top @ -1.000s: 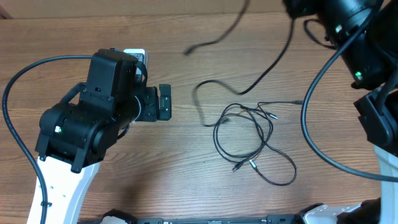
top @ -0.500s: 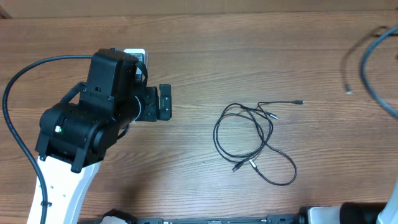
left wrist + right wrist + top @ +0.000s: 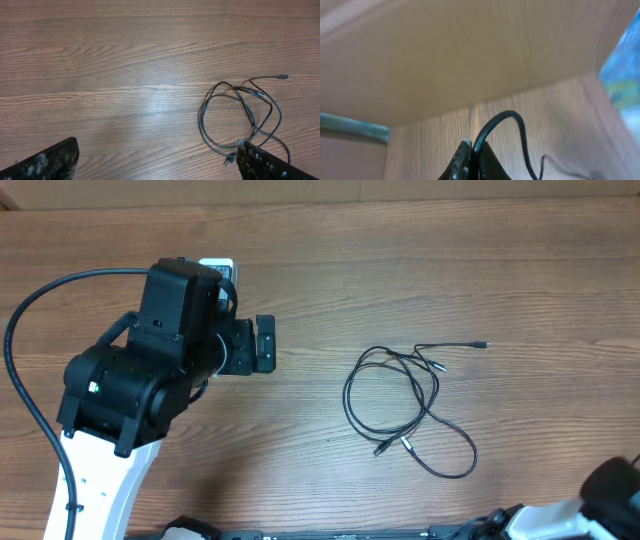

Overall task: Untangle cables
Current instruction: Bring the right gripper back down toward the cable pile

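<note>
**Loose cables on the worktop, one cord pinched on the right**

From overhead I see the cables (image 3: 405, 405) lying in thin, black, overlapping loops on the wooden worktop (image 3: 450, 260). They sit right of centre, well apart from the left end effector (image 3: 265, 344), which stands released with nothing between its jaws. In that view only a dark edge of the right arm (image 3: 612, 485) shows, at the lower right corner.

My left wrist camera has the bundle at its right side. One small plug end (image 3: 283, 76) trails off to the upper right, and another plug (image 3: 229, 161) lies just beside the right finger (image 3: 267, 165).

Only the right wrist camera shows the right end effector (image 3: 471, 161). It is clenched, and a black cord (image 3: 502, 117) rises from its pinched tips and arcs over to the right.
</note>
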`<state>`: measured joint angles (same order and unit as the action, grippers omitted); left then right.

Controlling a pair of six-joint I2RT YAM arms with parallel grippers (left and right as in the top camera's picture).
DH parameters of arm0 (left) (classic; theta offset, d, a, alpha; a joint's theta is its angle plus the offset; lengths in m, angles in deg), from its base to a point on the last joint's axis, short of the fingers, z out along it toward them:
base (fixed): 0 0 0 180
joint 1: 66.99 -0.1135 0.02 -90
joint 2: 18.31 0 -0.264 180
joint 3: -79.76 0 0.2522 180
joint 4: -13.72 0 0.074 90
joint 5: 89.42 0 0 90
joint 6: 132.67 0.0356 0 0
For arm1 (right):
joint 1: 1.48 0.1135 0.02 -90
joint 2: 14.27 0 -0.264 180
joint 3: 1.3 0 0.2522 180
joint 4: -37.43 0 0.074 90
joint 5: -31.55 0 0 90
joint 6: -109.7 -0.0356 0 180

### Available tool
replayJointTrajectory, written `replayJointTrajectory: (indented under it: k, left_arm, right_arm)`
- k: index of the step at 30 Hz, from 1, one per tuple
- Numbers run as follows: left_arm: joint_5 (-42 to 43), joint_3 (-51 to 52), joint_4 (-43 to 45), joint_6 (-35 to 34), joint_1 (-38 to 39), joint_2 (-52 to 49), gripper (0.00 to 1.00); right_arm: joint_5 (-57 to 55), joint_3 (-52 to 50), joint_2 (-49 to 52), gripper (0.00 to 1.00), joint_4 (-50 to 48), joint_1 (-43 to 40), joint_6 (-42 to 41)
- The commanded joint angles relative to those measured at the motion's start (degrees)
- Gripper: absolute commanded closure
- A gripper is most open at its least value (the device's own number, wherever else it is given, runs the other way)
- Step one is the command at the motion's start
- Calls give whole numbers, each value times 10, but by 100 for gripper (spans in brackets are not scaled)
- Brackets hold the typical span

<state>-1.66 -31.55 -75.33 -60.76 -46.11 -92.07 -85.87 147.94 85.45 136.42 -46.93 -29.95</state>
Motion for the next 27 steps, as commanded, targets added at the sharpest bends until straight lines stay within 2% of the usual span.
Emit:
replayJointTrajectory:
  k: [1, 8, 14, 16, 17, 18, 19, 20, 22, 23, 27]
  left_arm:
    - [-5, -12, 1, -2, -3, -1, 0]
    - [-5, -12, 1, -2, -3, -1, 0]
    - [-5, -12, 1, -2, -3, -1, 0]
    - [-5, -12, 1, -2, -3, -1, 0]
    - [-5, -12, 1, -2, -3, -1, 0]
    - [-5, -12, 1, -2, -3, -1, 0]
    - [-5, -12, 1, -2, -3, -1, 0]
    - [-5, -12, 1, -2, -3, -1, 0]
    - [-5, -12, 1, -2, -3, -1, 0]
    - [-5, -12, 1, -2, -3, -1, 0]
    - [-5, -12, 1, -2, -3, -1, 0]
  right_arm:
    - [133, 6, 41, 96, 16, -58, -35]
    - [162, 6, 104, 96, 42, -124, -35]
    - [224, -12, 125, 96, 46, -138, -35]
    - [245, -26, 125, 84, 42, -138, -35]
    - [253, -35, 125, 60, 40, -138, -35]
    - [255, -39, 125, 48, 40, -138, -35]
    - [255, -43, 125, 27, 40, -137, -35]
    - [256, -49, 125, 14, 40, -137, -34]
    - [260, -57, 125, 2, 40, -137, -24]
    - [264, -61, 125, 0, 41, -137, -19]
    - [329, -73, 126, 0, 36, -131, 64]
